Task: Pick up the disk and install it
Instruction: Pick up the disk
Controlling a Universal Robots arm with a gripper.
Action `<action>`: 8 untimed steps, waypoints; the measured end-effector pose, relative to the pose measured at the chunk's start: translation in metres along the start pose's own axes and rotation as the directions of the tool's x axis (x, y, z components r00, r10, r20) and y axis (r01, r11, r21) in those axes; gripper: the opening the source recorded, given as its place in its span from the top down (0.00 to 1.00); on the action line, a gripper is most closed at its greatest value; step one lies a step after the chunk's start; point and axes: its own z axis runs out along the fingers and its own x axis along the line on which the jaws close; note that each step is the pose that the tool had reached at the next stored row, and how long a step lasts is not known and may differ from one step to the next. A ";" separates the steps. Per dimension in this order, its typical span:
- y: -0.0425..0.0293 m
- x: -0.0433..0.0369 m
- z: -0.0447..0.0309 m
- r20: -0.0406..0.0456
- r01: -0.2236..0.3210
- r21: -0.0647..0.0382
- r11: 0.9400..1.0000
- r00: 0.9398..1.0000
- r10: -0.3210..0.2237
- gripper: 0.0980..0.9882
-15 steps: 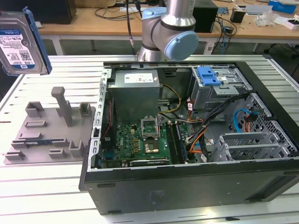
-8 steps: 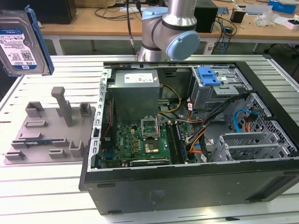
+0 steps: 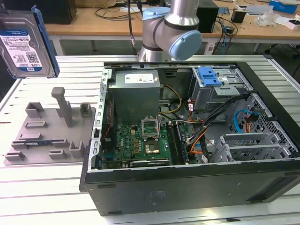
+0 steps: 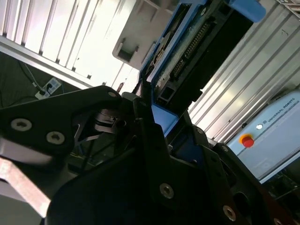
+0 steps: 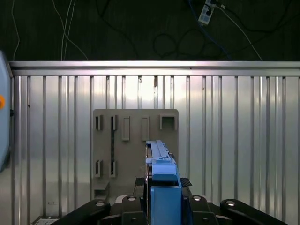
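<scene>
Nearest to me, at the right, the open computer case (image 3: 187, 187) lay on the slatted table (image 3: 42, 192). Left of it sat a grey holder plate (image 3: 28, 140). Above that plate, the gripper (image 5: 162, 183) was clamped tight on the disk (image 3: 21, 44), upright in the air.

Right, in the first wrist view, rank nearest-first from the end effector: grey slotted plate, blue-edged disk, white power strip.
1. Blue-edged disk, held by the end effector.
2. Grey slotted plate, on the table.
3. White power strip, beyond the table.
</scene>
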 end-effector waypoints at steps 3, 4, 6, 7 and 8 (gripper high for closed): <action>-0.0081 0.0061 -0.0017 0.000 0.000 -0.001 1.000 1.000 0.000 0.70; -0.0105 0.0078 -0.0022 0.000 0.000 -0.001 1.000 1.000 0.000 0.70; -0.0153 0.0112 -0.0033 0.000 0.000 -0.002 1.000 1.000 0.000 0.70; -0.0175 0.0128 -0.0038 0.000 0.000 -0.003 1.000 1.000 0.000 0.70; -0.0218 0.0154 -0.0046 0.000 0.000 -0.003 1.000 1.000 0.000 0.70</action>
